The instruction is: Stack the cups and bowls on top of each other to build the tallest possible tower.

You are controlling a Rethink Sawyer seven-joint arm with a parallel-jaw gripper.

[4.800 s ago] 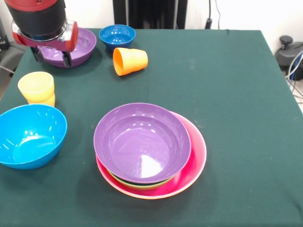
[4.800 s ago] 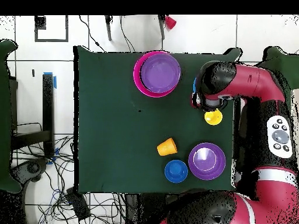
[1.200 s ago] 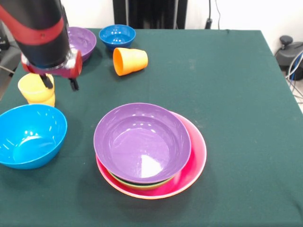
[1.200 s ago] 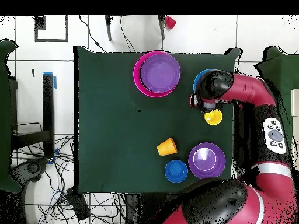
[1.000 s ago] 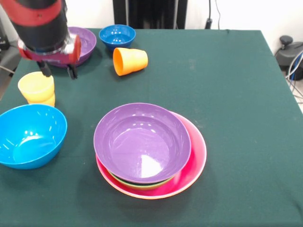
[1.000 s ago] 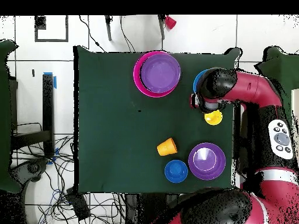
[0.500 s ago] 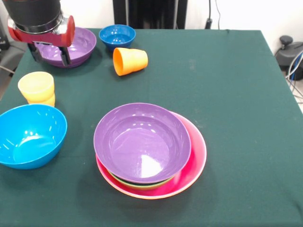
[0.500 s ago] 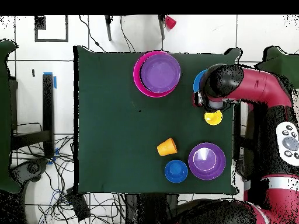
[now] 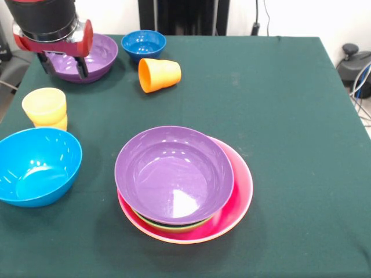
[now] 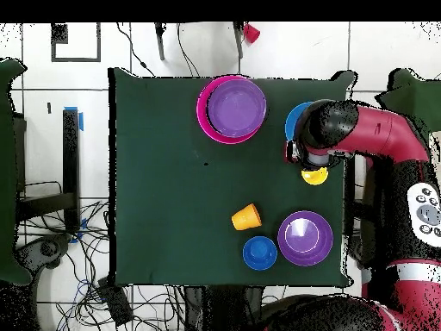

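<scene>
At the table's left edge in the front view, our red and black gripper [image 9: 62, 65] hangs above the cloth with its two dark fingers [image 9: 83, 66] spread apart and nothing between them, just above and behind the upright glossy yellow plastic cup [image 9: 45, 108]. The tower so far is the nested pile near the middle: a large pink plastic bowl [image 9: 237, 197] outermost, a green rim [image 9: 174, 227] peeping out, and a wide purple bowl [image 9: 174, 174] on top. Loose pieces lie round about: the light blue bowl [image 9: 36, 165] just beside the yellow cup, a second purple bowl [image 9: 95, 55] behind the gripper, the small dark-blue bowl [image 9: 143, 43], and the orange cup [image 9: 159, 74] tipped on its side. We judge the yellow cup the likely next pick, and the risks follow from its crowding: a finger coming down off-centre could strike the rim and topple it, or nudge the blue bowl. Glossy tapered walls may slip from a shallow grip. Placed upright in the purple bowl, the cup could slide toward the hollow and lean.
</scene>
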